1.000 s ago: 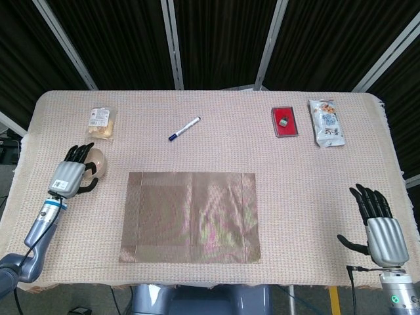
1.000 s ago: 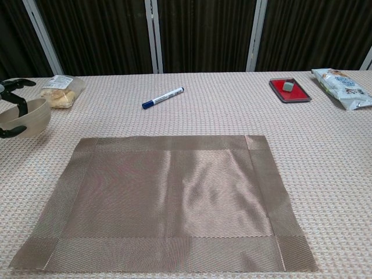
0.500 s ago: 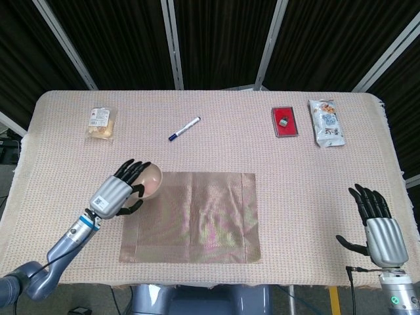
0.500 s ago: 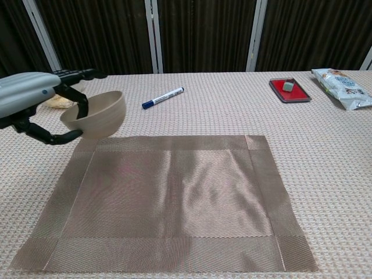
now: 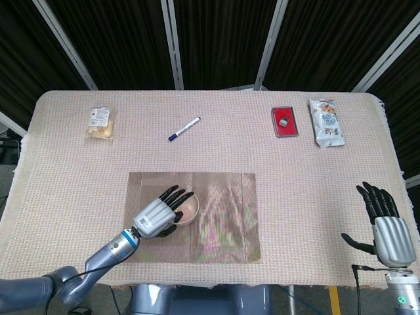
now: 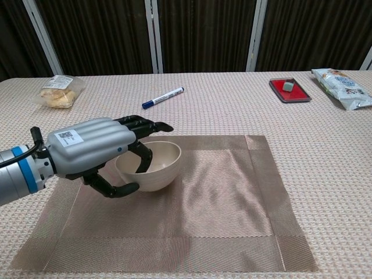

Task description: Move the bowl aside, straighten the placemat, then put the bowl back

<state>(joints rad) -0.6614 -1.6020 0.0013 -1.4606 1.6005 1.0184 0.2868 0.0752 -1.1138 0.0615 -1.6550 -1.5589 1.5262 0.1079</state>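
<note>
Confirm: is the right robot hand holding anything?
No. The right robot hand sits at the table's edge, fingers spread, nothing in it.

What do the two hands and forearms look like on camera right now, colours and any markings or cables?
The left hand has a silver-grey shell over its back with a small QR-style label, black fingers, and a blue band at the wrist, then a grey forearm. The right hand matches: silver ribbed back, black fingers, a thin black cable at its wrist and a small green light lower down.
</note>
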